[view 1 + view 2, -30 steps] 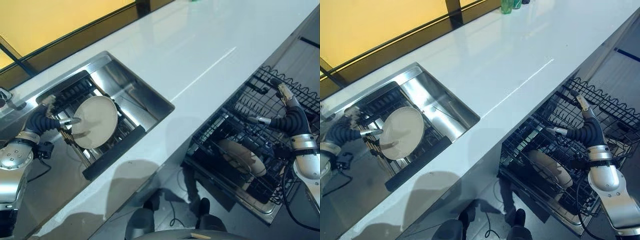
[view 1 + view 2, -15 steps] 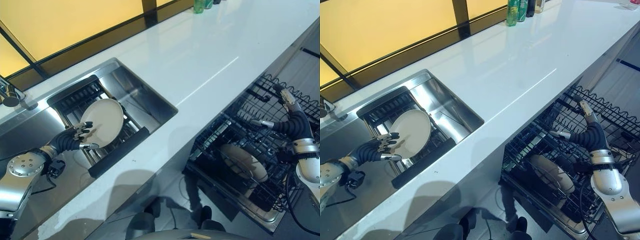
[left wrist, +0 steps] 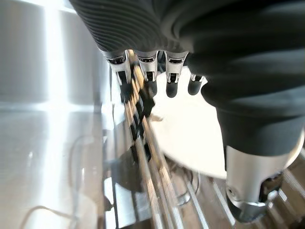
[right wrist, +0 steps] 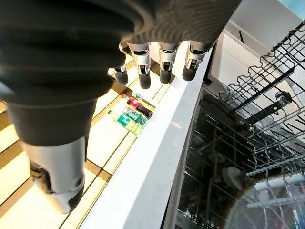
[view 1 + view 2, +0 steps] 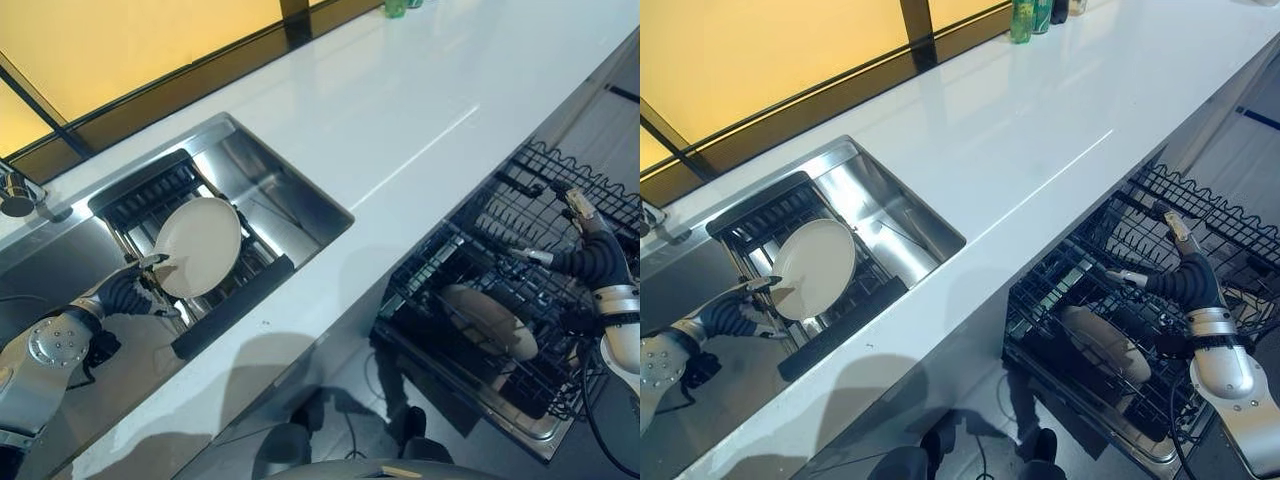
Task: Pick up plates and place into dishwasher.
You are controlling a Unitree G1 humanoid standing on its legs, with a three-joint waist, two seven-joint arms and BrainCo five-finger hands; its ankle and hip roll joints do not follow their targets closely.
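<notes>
Plate (image 5: 200,246), round and cream with a matte face, lies nearly flat across the dark slotted rack (image 5: 152,196) inside the steel sink (image 5: 290,200); the bars hold it up from below so its rim is free to be taken. Left hand (image 5: 135,290) sits at the plate's lower left edge, fingers (image 3: 172,82) straight and reaching past the rim toward the face, thumb apart below, so it is released and not yet grasping; I judge this the approach to a pinch on the rim. Counter (image 5: 400,110), glossy and white, runs between sink and dishwasher. Further right, a second plate (image 5: 490,320) of the same cream leans among the tines of the black wire basket (image 5: 470,250), pulled out low in front of the counter, likely so plates can drop in from above. Right hand (image 5: 585,235) hovers over the basket with relaxed, unclenched fingers (image 4: 166,67), holding nothing.
</notes>
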